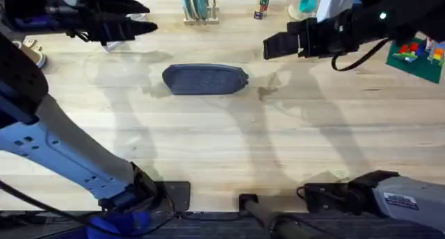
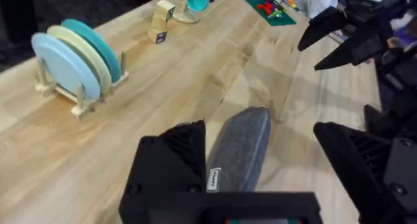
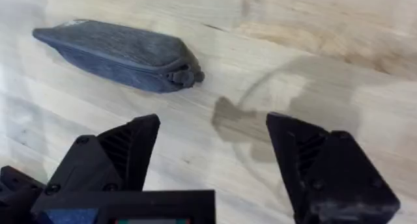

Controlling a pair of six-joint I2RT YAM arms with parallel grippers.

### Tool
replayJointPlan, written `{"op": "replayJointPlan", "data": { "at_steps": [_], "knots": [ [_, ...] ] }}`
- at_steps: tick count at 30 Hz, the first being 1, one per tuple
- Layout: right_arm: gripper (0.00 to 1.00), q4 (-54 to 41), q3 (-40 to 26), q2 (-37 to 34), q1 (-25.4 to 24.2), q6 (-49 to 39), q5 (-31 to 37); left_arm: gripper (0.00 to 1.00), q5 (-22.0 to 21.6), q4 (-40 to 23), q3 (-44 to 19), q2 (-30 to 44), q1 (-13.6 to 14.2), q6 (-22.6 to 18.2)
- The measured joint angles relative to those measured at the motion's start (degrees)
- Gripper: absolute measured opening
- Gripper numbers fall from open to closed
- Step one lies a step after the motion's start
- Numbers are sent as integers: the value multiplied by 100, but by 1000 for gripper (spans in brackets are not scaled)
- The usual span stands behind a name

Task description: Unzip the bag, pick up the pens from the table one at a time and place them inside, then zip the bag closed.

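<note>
Bag (image 1: 205, 80) lies zipped on table (image 1: 222, 149) between both raised pincers (left (image 1: 147, 28), right (image 1: 272, 47), each agape).

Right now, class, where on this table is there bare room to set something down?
The table is bare between the bag and the arm bases, and either side of the bag. The far edge is crowded: plate rack, blocks, green plate.

A rack of plates (image 1: 197, 5) stood at the far edge. Right of it sat wooden blocks (image 1: 262, 4), a teal cup (image 1: 308, 3), and a green baseplate with bricks (image 1: 416, 57).
</note>
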State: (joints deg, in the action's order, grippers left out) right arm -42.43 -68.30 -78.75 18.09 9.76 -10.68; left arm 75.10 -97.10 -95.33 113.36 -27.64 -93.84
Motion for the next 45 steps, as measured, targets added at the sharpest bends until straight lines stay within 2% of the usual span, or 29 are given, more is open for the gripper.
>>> {"op": "replayJointPlan", "data": {
  "at_steps": [7, 12, 27, 30, 33, 38, 42, 45],
  "knots": [
    [996, -292, -265, 5, 0, -148, 87, 998, -639, 0, -329, -7, 0, 1231],
    [996, -411, -562, 5, 0, -226, 110, 998, -1103, 1, -332, -250, 0, 1794],
    [996, -1518, -1184, 5, 0, -464, 151, 998, -2318, 99, -332, -2460, 37, 3505],
    [996, -1677, -1267, 5, 0, -570, 151, 998, -2626, 249, -332, -2905, 161, 3924],
    [995, -1769, -1287, 5, 0, -677, 151, 998, -2985, 370, -303, -3411, 427, 4341],
    [995, -1772, -1287, 5, 0, -754, 151, 998, -3460, 617, 263, -4451, 919, 5048],
    [996, -1802, -1289, 5, 0, -793, 149, 998, -3871, 1120, 1067, -5400, 988, 5870],
    [996, -1929, -1291, 5, 0, -812, 128, 998, -4341, 1487, 1655, -6095, 988, 6589]
  ]
}}
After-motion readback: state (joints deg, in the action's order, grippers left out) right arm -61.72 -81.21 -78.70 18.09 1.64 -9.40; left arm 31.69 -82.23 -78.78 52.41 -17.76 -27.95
